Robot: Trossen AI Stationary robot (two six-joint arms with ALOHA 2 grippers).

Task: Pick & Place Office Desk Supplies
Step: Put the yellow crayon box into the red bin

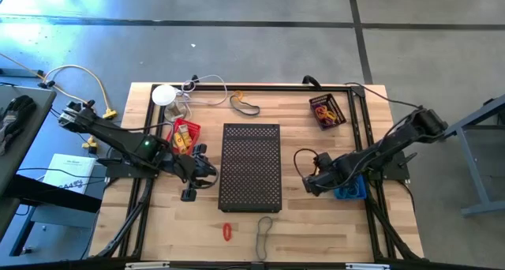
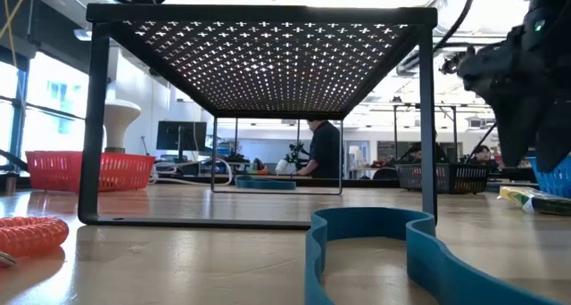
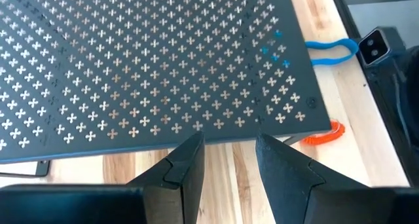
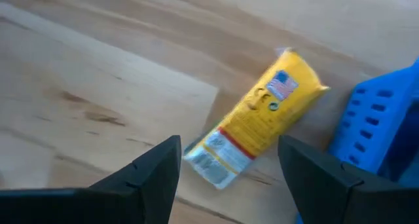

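My left gripper [image 3: 229, 162] [image 1: 192, 175] is open and hovers over bare wood beside the left edge of the black mesh stand [image 1: 251, 166]. My right gripper [image 4: 229, 175] [image 1: 310, 181] is open too, right of the stand. Its fingers stand on either side of a yellow packet [image 4: 258, 122] that lies flat on the table without touching it. Close by is a blue basket [image 4: 380, 116] [image 1: 348, 190]. An orange-red coiled loop [image 1: 227, 231] [image 3: 322, 134] and a thin band [image 1: 264, 230] [image 2: 384, 243] lie near the table's near edge. Another band [image 1: 245, 105] lies at the far edge.
A red basket [image 1: 186, 135] with yellow pieces sits left of the stand. A black basket [image 1: 327, 110] with coloured loops sits far right. A white disc with cords [image 1: 164, 95] lies at the far left. A person stands in the room behind [image 2: 323, 153].
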